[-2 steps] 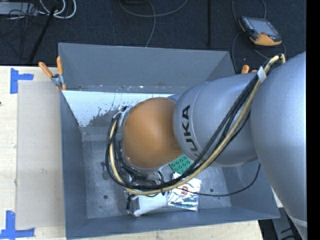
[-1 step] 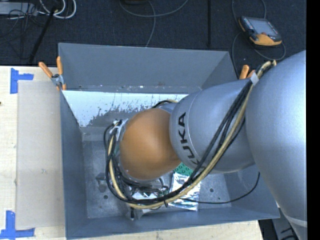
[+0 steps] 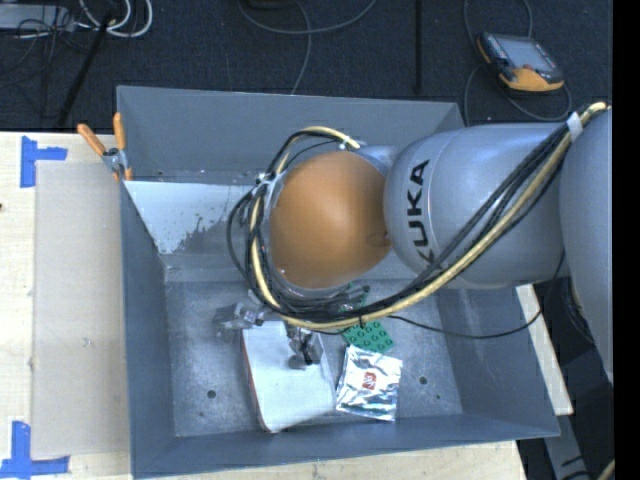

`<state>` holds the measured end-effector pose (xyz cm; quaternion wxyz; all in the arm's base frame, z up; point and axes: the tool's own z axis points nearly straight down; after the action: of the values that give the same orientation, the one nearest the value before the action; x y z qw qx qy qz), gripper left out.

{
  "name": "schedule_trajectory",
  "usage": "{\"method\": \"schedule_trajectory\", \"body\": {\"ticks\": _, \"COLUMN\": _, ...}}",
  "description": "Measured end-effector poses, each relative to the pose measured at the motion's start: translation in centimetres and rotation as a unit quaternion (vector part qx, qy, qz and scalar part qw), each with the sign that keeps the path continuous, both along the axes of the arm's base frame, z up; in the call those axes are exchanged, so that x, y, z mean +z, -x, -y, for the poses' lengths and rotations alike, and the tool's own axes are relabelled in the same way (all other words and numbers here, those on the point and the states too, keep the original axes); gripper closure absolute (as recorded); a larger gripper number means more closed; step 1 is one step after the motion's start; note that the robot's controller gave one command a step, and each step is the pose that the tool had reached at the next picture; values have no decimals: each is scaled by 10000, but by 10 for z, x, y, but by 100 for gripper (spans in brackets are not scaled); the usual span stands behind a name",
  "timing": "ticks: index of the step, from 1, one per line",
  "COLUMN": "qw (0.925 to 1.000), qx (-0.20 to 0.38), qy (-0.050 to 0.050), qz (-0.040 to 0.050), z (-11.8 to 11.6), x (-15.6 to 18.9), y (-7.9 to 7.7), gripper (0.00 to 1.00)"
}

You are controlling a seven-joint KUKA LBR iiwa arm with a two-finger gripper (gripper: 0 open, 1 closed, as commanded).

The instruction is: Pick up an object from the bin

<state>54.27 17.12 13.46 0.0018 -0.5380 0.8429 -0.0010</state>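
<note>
A grey metal bin sits on a light wooden table top, its sloped walls running down to a flat, scuffed bottom. My arm comes in from the right and bends down into the bin. The rounded orange cover on my wrist hangs above the middle, with black and yellow cables looped round its left side.

Below the cover my gripper points down at the near half of the bin floor. It is over the far edge of a flat white pad, which lies near the front wall with its long side running near to far. I cannot tell whether it touches the pad, nor whether it is spread or closed, because the cover and cables hide most of it.

Just right of the pad lies a crinkled silver foil packet with a red mark on its face, its left edge touching or slightly overlapping the pad. On the far side of the packet lies a small green studded plate, partly under the cables. A small grey metal piece lies left of my gripper, just beyond the pad's far left corner.
</note>
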Motion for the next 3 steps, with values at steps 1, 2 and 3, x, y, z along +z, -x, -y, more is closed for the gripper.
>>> {"method": "schedule_trajectory", "body": {"ticks": 1, "qw": 9169, "qx": 3990, "qy": 28, "qz": -47, "z": -10, "x": -62, "y": -26, "gripper": 0}}
{"method": "schedule_trajectory", "body": {"ticks": 2, "qw": 9186, "qx": 3952, "qy": 23, "qz": -55, "z": -10, "x": -61, "y": -26, "gripper": 0}}
{"method": "schedule_trajectory", "body": {"ticks": 3, "qw": 9184, "qx": 3957, "qy": -22, "qz": 7, "z": -16, "x": -57, "y": -27, "gripper": 100}}
